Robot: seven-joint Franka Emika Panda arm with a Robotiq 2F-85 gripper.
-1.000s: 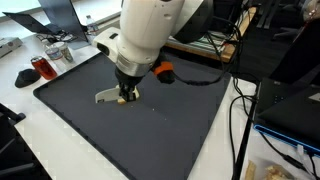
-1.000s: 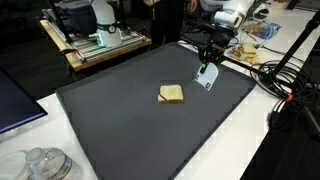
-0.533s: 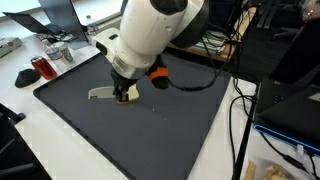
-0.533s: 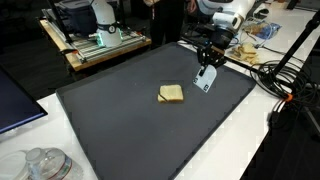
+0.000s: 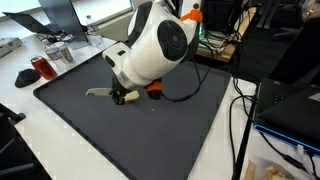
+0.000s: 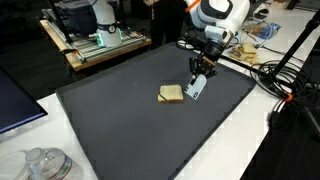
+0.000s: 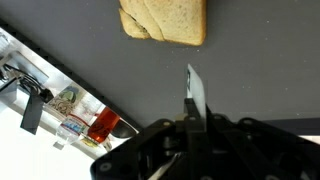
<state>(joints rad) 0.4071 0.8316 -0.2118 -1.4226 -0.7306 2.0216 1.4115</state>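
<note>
The knife (image 7: 195, 95) is grasped at its handle end by the gripper (image 7: 190, 125), which is clenched on it. The blade projects forward, edge-on in the wrist view. In an exterior view, the knife (image 6: 195, 88) slants down from the gripper (image 6: 201, 68) with its low end close to the black mat (image 6: 120, 120).

The bread (image 7: 165, 20) lies flat on the mat at 12 o'clock from the blade tip, with a visible gap between them. In an exterior view, the bread (image 6: 171, 94) sits at 9 o'clock from the blade, just beside it and not touching.

Judged from this pose, the step in hand is bringing the blade to the bread.
- The clench must be firm enough that the handle does not pivot between the gripper's fingers.
- The blade should be lined up squarely with the near edge of the bread.
- The approach should be slow and low, because the bread is light and would slide on the mat.

Count:
- One knife.
- Bread, number of slices unclear. A line crosses it in the wrist view, but it cannot be told whether two slices overlap.
- One mat.
- One gripper.
- One red cup (image 5: 42, 68), standing on the white worktop (image 5: 15, 150) at 10 o'clock beyond the mat.
</note>
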